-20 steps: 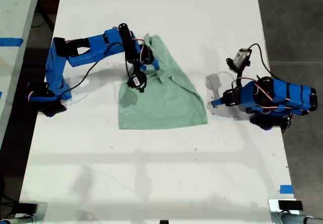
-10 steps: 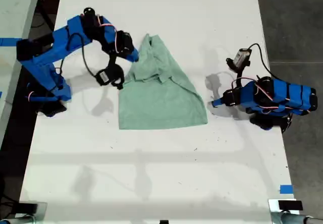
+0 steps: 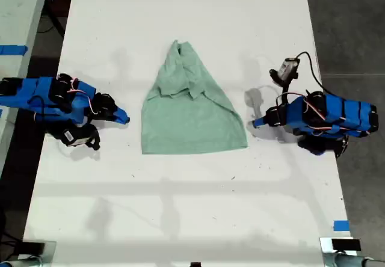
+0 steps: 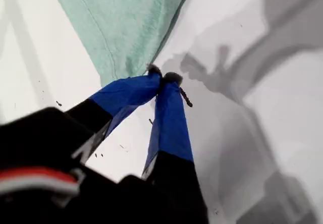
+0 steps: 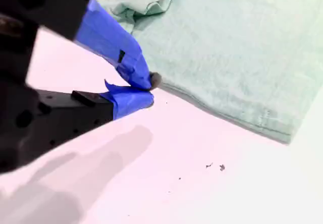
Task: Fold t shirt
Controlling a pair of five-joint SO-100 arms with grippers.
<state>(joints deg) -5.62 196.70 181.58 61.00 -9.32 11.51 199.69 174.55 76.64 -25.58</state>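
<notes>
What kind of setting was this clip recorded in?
Probably a robotics lab or workshop bench: a long white table carrying two blue arms, blue tape markers at its edge, bare grey floor alongside, and one t shirt.

The second gripper (image 5: 146, 90), with blue-taped tips nearly together, sits just beside the hemmed edge of the wrinkled mint-green cloth t-shirt (image 5: 237, 47) on the white table (image 5: 202, 183).
</notes>
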